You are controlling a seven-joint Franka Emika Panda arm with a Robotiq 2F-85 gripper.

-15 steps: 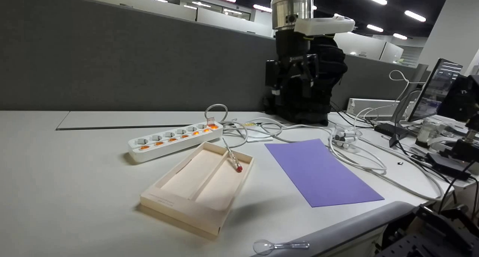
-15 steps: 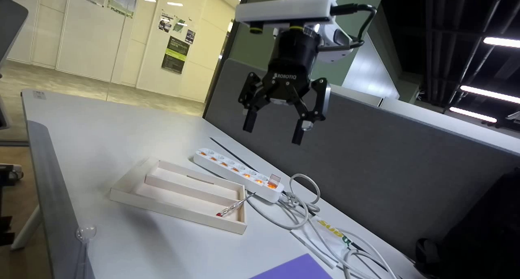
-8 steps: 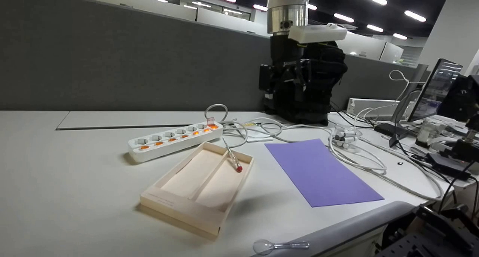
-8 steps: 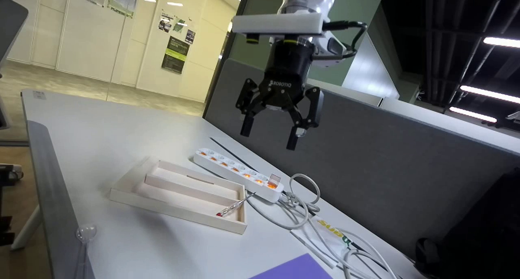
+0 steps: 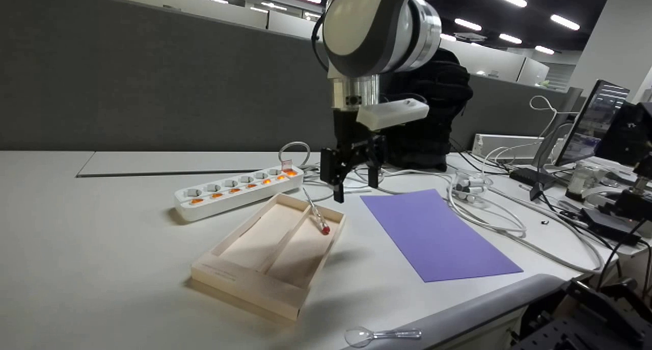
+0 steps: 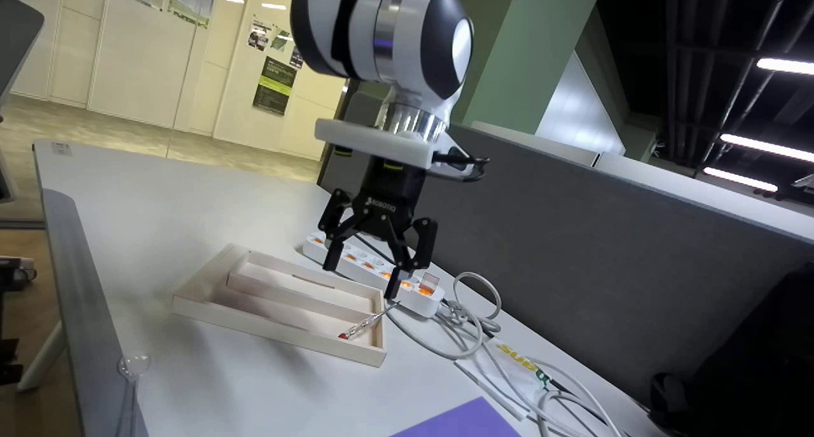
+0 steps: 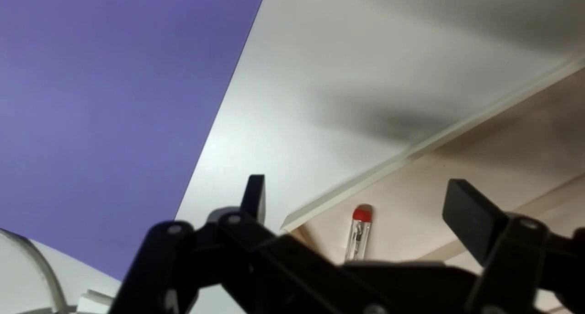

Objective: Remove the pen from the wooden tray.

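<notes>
Tracing the pen [image 5: 319, 218] from its red end through its clear body to its thin tip, we see it lying slantwise across the end wall of the wooden tray [image 5: 244, 284]. The red end is down in the compartment nearer the purple sheet [image 5: 438, 238]; the tip juts out past that wall, close to where the divider meets it, and sits higher, so we have the pen tilted. Its long axis runs at an angle to the divider, and in both exterior views the tip points toward the cabled end of the white power strip [image 5: 238, 193]. In the wrist view we find the red end pointing up the picture, the clear body running down from it until the gripper [image 7: 356, 195] covers the rest. The gripper hangs above the table [image 5: 102, 248], apart from the pen, its two fingers spread well away from each other; looking from the wrist, we see the red end framed between them. A clear spoon [image 5: 389, 334] lies near the table's grey edge.
</notes>
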